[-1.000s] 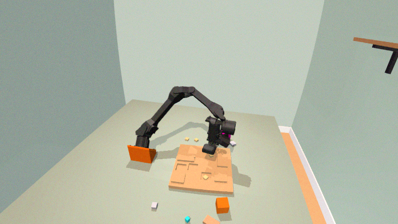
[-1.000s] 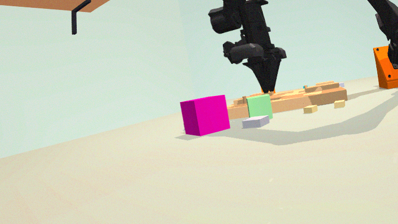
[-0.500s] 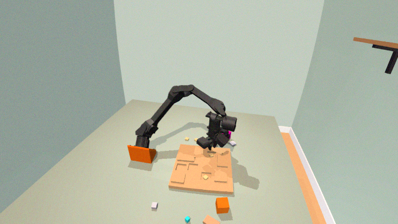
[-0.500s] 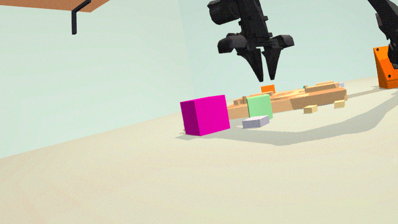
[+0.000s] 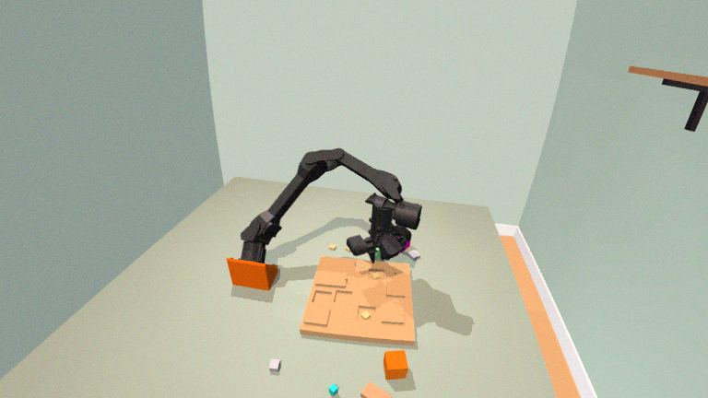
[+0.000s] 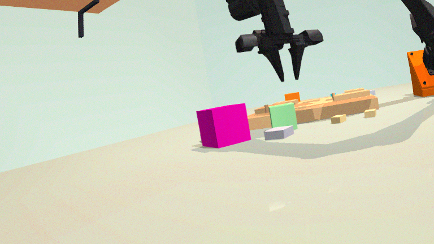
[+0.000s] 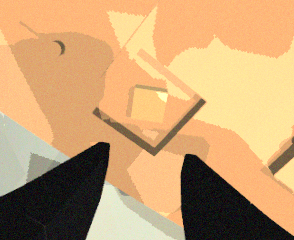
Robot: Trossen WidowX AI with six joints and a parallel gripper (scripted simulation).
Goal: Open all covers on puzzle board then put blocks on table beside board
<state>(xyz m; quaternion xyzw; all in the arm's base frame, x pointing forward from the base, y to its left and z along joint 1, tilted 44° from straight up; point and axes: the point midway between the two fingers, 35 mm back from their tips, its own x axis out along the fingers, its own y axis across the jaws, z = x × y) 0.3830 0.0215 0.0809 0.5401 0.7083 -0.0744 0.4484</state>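
The wooden puzzle board [image 5: 344, 321] [image 6: 352, 106] [image 7: 247, 30] lies on the table. My gripper [image 5: 373, 261] [image 6: 290, 79] [image 7: 146, 158] is open and empty above its back part. A yellow block [image 5: 375, 275] [image 7: 149, 104] sits in an uncovered well just ahead of the fingers in the wrist view. Another yellow block [image 5: 365, 315] sits in an uncovered front well. Two wells at the left look empty. Covers show at back left [image 5: 330, 280], front left [image 5: 317, 315], front right [image 5: 392, 314] and right [image 5: 395, 288]. Two yellow blocks [image 5: 332, 246] [image 6: 338, 118] lie on the table behind the board.
A magenta cube [image 6: 231, 126], a green block [image 5: 377, 253] [image 6: 283, 116] and a lavender block [image 5: 414, 254] [image 6: 278, 133] stand behind the board. An orange cube [image 5: 395, 364], a lavender cube [image 5: 274, 365], a cyan cube [image 5: 333, 389] and a tan piece [image 5: 375, 391] lie in front.
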